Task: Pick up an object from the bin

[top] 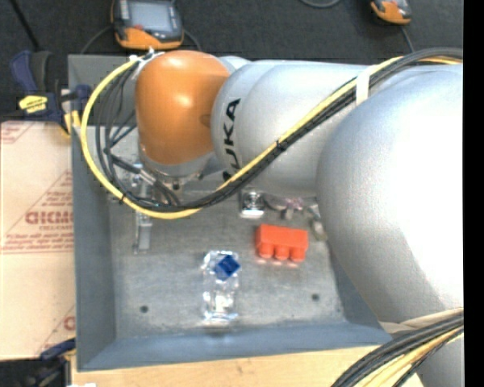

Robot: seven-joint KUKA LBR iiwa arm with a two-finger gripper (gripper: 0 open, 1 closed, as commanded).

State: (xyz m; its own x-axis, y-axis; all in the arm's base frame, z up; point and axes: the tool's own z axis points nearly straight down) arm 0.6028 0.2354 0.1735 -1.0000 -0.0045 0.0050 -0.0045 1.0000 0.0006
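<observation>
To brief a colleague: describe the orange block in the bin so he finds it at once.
Look in the grey bin, just under the silver arm. The orange block lies right of a clear packet with a blue part; it alone has three bumps.

The silver arm [331,143] reaches into the bin [90,289] from its right. Its orange wrist cover [177,103] sits over the bin's far-left part, and the pincer [143,236] hangs down by the left wall.
</observation>
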